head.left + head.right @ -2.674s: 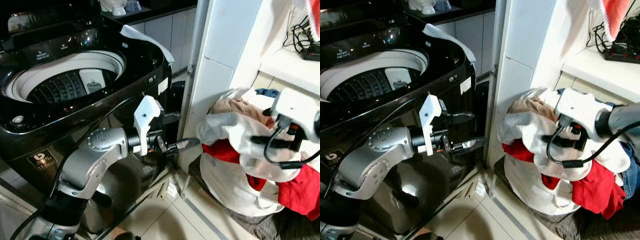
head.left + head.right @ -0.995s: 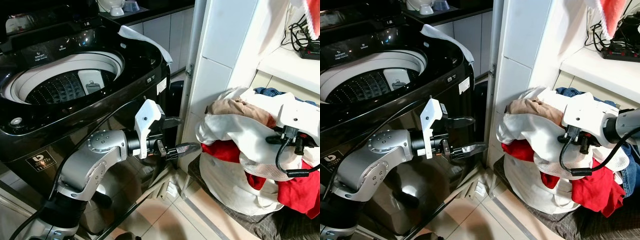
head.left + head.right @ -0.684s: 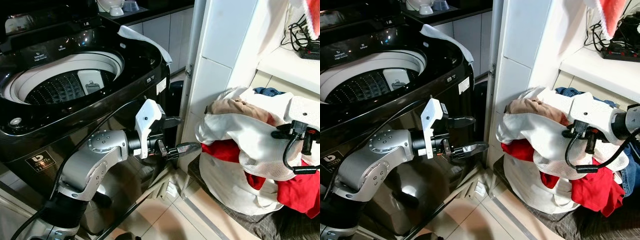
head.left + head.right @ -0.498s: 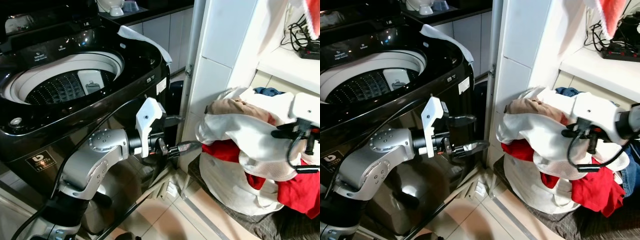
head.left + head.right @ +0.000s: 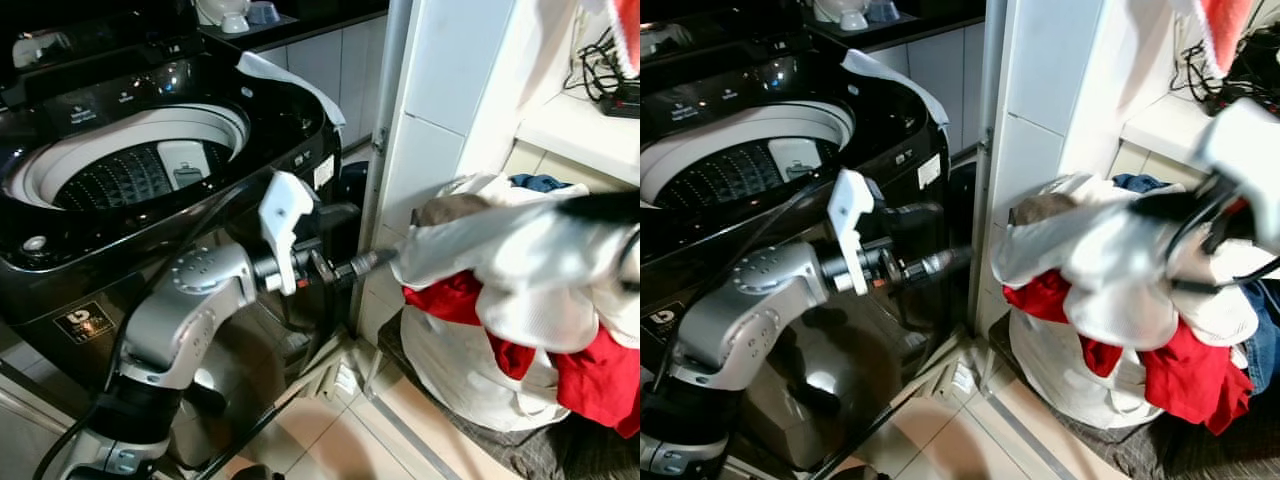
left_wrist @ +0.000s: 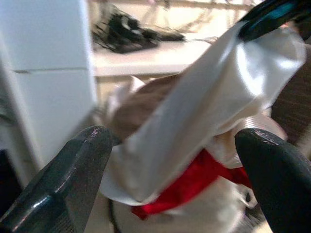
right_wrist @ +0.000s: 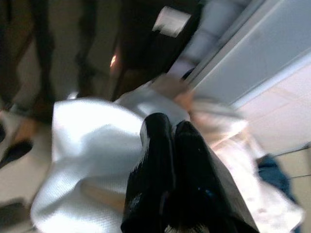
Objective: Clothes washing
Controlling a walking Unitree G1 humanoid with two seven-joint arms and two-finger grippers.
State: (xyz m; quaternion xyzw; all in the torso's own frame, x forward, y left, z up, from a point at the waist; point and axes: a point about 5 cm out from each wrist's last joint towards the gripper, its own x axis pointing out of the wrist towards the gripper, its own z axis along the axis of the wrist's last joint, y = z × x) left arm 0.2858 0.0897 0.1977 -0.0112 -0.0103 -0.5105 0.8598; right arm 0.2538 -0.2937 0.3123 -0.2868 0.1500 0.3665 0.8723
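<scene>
The right gripper (image 7: 165, 141), pinched tight on a white cloth (image 5: 520, 250), has lifted it higher than before from the laundry bag (image 5: 460, 380) below, while the left gripper (image 6: 175, 160) waits wide open nearby, and the washing machine (image 5: 130, 170) beyond it looks empty.
</scene>
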